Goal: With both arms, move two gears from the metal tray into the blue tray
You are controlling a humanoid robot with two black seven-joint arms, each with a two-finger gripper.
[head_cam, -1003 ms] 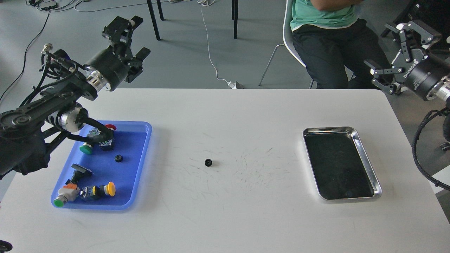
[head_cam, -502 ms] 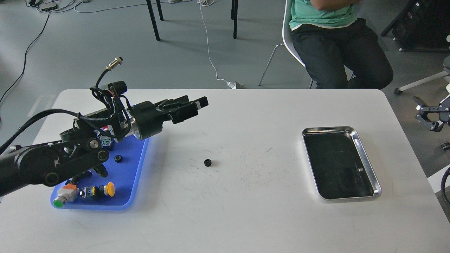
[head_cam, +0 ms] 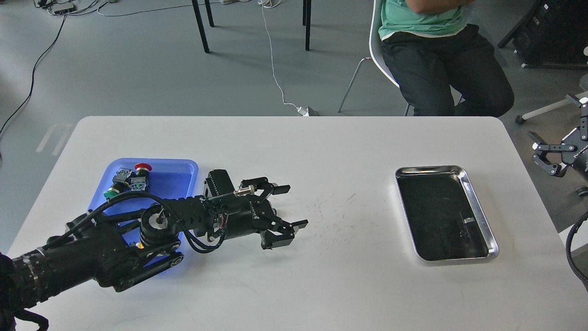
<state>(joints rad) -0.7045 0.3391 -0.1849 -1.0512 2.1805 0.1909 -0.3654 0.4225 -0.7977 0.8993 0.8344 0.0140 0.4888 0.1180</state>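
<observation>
Gear: not visible, hidden beneath the left gripper point(head_cam: 294, 207), fingers spread wide, right of blue tray point(head_cam: 174, 177). Blue tray holds push-button switches point(head_cam: 131, 178). Metal tray point(head_cam: 477, 209) far right, bare floor. Right gripper point(head_cam: 544, 158) beyond it, fingers parted.

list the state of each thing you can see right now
left hand: open, low over the white table, fingers spread, holding nothing that shows
right hand: open, off the table's right edge
steel tray: no parts in it
blue tray: partly hidden by the left arm, holds push buttons at its far end
gears: neither shows; hidden or not, cannot tell
</observation>
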